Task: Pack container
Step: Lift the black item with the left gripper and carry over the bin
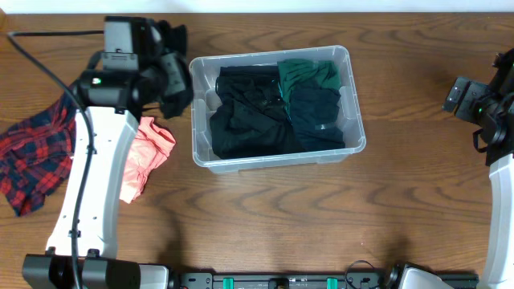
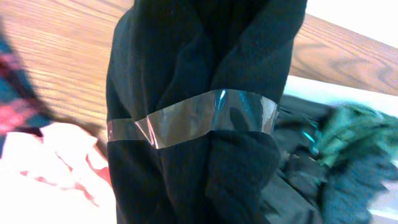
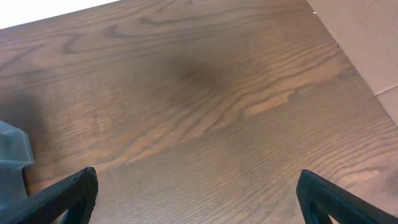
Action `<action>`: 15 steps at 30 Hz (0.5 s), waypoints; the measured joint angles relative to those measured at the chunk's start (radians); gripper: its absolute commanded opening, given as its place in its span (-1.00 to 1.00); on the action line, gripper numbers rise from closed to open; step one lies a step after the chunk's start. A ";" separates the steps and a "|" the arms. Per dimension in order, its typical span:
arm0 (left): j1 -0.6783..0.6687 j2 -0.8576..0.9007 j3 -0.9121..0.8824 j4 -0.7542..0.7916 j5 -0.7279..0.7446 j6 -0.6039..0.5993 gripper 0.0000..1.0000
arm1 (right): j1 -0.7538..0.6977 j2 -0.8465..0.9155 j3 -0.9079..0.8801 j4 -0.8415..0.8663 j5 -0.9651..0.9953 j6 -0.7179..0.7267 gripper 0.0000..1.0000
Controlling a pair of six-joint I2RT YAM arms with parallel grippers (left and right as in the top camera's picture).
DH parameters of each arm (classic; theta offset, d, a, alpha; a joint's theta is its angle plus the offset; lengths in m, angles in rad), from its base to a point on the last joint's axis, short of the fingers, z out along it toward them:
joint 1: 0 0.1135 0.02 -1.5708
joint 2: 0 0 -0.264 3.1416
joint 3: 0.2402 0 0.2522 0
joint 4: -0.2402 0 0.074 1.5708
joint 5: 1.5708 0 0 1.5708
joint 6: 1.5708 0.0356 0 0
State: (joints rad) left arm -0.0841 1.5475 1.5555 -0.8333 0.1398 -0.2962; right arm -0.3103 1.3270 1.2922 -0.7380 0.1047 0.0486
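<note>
Holding black cloth beside tub | left jaws hidden by the cloth, apparently clamped on it; right jaws wide, idle over bench | tub mid-bench, just right of your load, already well filled | lift above the rim, then release over the lower left side.

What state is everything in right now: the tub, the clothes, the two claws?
container: upright, lidless, mostly filled.
dark clothes: bunched inside it.
green garment: crumpled in its far right corner.
black garment: gripped, left of the container.
left gripper: shut on the black garment.
right gripper: open, empty.
pink garment: crumpled on the table.
plaid garment: crumpled on the table.
</note>
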 measured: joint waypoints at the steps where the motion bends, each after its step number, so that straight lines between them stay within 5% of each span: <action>1: -0.019 0.000 0.000 0.001 0.004 -0.008 -0.88 | 0.000 0.000 0.000 0.000 0.000 0.000 0.99; 15: -0.244 0.132 0.000 0.026 -0.168 -0.076 -0.88 | 0.000 0.000 0.000 0.000 0.000 0.000 0.98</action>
State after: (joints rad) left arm -0.3283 1.6791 1.5555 -0.8070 -0.0280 -0.3717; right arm -0.3103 1.3270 1.2922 -0.7380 0.1047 0.0486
